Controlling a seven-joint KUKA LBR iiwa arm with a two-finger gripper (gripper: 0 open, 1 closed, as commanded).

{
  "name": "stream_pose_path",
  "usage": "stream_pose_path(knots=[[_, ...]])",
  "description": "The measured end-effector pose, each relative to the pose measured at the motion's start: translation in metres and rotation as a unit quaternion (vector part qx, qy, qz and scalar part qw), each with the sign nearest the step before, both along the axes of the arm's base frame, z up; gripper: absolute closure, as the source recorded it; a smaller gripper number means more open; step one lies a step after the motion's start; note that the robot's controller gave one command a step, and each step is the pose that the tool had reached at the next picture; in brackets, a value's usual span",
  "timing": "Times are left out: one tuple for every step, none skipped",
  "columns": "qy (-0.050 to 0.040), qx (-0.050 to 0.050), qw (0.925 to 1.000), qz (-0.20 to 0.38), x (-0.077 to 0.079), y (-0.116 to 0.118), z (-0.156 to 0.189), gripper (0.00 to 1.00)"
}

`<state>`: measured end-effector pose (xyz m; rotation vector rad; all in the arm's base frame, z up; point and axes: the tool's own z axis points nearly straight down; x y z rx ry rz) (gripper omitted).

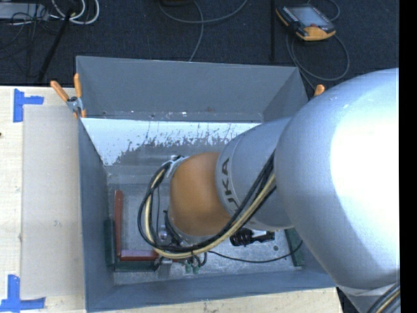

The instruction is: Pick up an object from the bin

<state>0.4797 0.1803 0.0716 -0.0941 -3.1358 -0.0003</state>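
Arm's deep in the grey metal bin (91, 194), its orange wrist cover (195, 201) hanging right over the tool (186, 261). Open or closed, I cannot tell. The nearest thing is a dark red flat bar (137, 255), just beside it by the floor's lower-left corner. A long reddish-brown strip (118, 217) lies along the left wall.

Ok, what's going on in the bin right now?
The arm is reaching deep into the grey bin, with its orange wrist cover low over the front left of the floor. Nearest it lie a reddish-brown bar and a flat red piece. A black thing sits to the right. Whether anything is gripped can't be told.
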Motion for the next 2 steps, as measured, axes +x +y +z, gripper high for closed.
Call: stream_pose_path(knots=[[-0.0051,0.001,0.9999,-0.014,-0.004,-0.017,0.108,1.00],[-0.0065,0.001,0.9999,-0.011,0.012,-0.024,0.213,1.00]])
